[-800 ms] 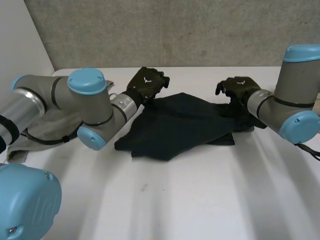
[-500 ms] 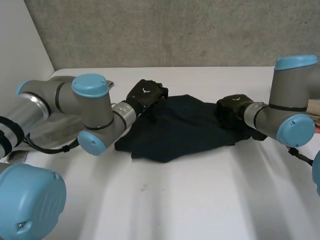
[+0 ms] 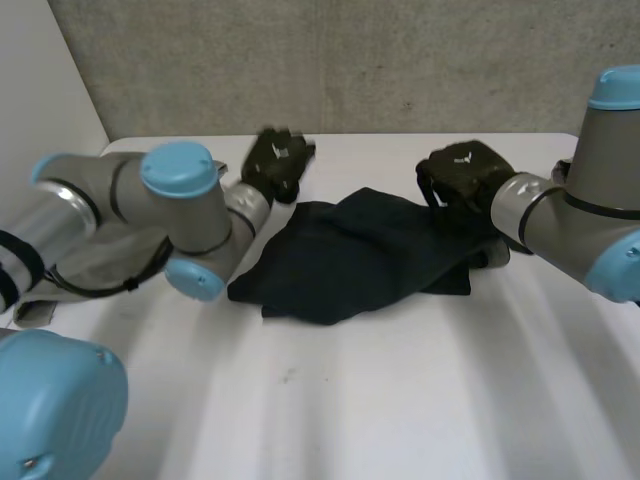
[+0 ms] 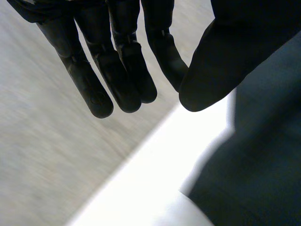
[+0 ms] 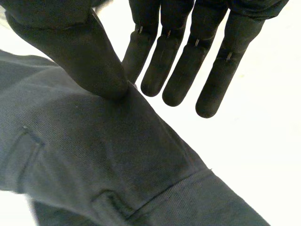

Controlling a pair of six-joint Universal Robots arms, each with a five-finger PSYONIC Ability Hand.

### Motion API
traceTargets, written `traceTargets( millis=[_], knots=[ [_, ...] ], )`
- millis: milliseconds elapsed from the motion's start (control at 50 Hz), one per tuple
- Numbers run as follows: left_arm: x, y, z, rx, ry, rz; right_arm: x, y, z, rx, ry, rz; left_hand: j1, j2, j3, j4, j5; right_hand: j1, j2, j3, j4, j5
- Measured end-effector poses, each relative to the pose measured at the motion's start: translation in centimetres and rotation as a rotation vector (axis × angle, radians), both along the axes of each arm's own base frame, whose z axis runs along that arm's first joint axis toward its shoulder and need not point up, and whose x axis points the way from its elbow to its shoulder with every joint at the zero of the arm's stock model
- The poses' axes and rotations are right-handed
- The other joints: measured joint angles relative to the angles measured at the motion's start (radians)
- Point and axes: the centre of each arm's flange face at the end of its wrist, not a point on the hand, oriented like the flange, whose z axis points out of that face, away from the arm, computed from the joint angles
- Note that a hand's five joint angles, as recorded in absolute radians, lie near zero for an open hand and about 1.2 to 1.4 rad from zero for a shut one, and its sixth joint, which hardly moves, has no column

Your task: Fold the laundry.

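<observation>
Fingers straight and empty, left hand (image 3: pixel 277 165) and right hand (image 3: pixel 462 172) hover over the far edge of the dark garment (image 3: pixel 360 255), apparently poised to grasp it for folding.

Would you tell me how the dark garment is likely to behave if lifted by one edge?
The garment lies in loose overlapping folds, so it would probably droop and unfold. Its matte, woven surface suggests it will not slip easily. It lies thin on the table, so probably light.
</observation>
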Motion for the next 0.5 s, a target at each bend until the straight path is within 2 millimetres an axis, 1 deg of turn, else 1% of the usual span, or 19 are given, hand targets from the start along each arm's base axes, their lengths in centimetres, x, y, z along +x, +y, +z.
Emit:
traceTargets(
  millis=[40,60,80,120,140,160,200,240,260,280,300,320,340,360,380,420,480,500],
  knots=[
    [0.1,-0.3,2.0,-0.063,0.046,0.021,0.3,-0.9,0.3,-0.056,-0.005,-0.013,0.000,0.000,0.000,0.000,0.000,0.000,0.000,0.000,0.000,0.000],
    [0.2,-0.5,3.4,-0.104,0.078,0.032,0.5,-1.6,0.7,-0.104,-0.016,-0.025,0.000,0.000,0.000,0.000,0.000,0.000,0.001,0.000,0.000,0.000],
    [0.3,-0.7,5.2,-0.157,0.120,0.043,0.7,-2.4,1.4,-0.163,-0.035,-0.040,0.000,0.000,0.000,0.000,0.000,0.000,0.004,0.000,0.001,0.000],
    [0.6,-0.8,8.0,-0.231,0.181,0.056,1.0,-3.5,2.9,-0.263,-0.077,-0.068,0.000,0.001,0.000,0.000,0.000,0.010,0.004,0.000,0.002,0.000],
    [0.8,-0.7,9.9,-0.279,0.225,0.064,1.2,-4.2,4.2,-0.340,-0.118,-0.088,0.000,0.002,0.000,0.000,0.000,0.018,0.004,0.000,0.003,0.001],
    [1.1,-0.6,11.5,-0.315,0.260,0.069,1.2,-4.5,5.0,-0.381,-0.142,-0.096,0.000,0.003,0.001,0.000,0.000,0.022,0.004,0.000,0.003,0.001],
    [1.7,0.0,15.3,-0.395,0.345,0.075,1.3,-5.2,8.8,-0.551,-0.254,-0.125,0.000,0.003,0.003,0.000,0.000,0.022,0.004,0.001,0.003,0.001],
    [2.3,0.8,18.4,-0.447,0.411,0.069,1.3,-5.1,11.7,-0.660,-0.339,-0.128,-0.002,0.000,0.002,-0.001,0.000,0.022,0.004,0.001,0.003,0.001],
    [2.5,1.1,19.1,-0.456,0.427,0.065,1.2,-4.9,12.5,-0.682,-0.359,-0.124,-0.007,-0.010,-0.006,-0.011,-0.003,0.022,0.004,0.001,0.003,0.002],
    [2.8,1.5,20.0,-0.461,0.446,0.056,1.2,-4.5,13.4,-0.704,-0.383,-0.114,-0.058,-0.078,-0.064,-0.072,-0.039,0.022,0.004,0.001,0.003,0.001],
    [2.9,1.9,20.5,-0.457,0.457,0.047,1.3,-4.1,13.9,-0.712,-0.395,-0.101,-0.144,-0.158,-0.153,-0.147,-0.106,0.022,0.004,0.001,0.003,0.002],
    [3.2,2.4,20.9,-0.441,0.465,0.034,1.3,-3.5,14.3,-0.708,-0.403,-0.081,-0.279,-0.274,-0.252,-0.262,-0.216,0.022,0.004,0.001,0.003,0.002],
    [3.2,2.5,20.9,-0.435,0.465,0.030,1.4,-3.4,14.4,-0.705,-0.403,-0.075,-0.404,-0.373,-0.363,-0.376,-0.329,0.022,0.004,0.001,0.003,0.002],
    [3.4,2.9,20.6,-0.397,0.462,0.016,1.5,-2.5,14.2,-0.673,-0.392,-0.047,-0.493,-0.462,-0.451,-0.466,-0.418,0.022,0.004,0.001,0.003,0.002],
    [3.5,3.0,20.3,-0.376,0.457,0.011,1.5,-2.4,14.1,-0.664,-0.387,-0.041,-0.605,-0.591,-0.572,-0.588,-0.542,0.022,0.004,0.001,0.003,0.002],
    [3.5,3.1,18.5,-0.294,0.430,0.002,1.6,-1.1,12.8,-0.584,-0.344,-0.004,-0.704,-0.695,-0.689,-0.703,-0.659,0.022,0.004,0.001,0.003,0.002],
    [3.6,3.1,14.9,-0.164,0.376,0.001,1.5,0.2,11.0,-0.488,-0.288,0.022,-0.717,-0.729,-0.722,-0.743,-0.703,0.006,-0.013,-0.016,-0.016,-0.016],
    [3.6,3.1,13.8,-0.131,0.359,0.004,1.3,0.4,10.3,-0.459,-0.269,0.022,-0.717,-0.735,-0.726,-0.749,-0.714,-0.113,-0.168,-0.170,-0.172,-0.171]
  ],
)
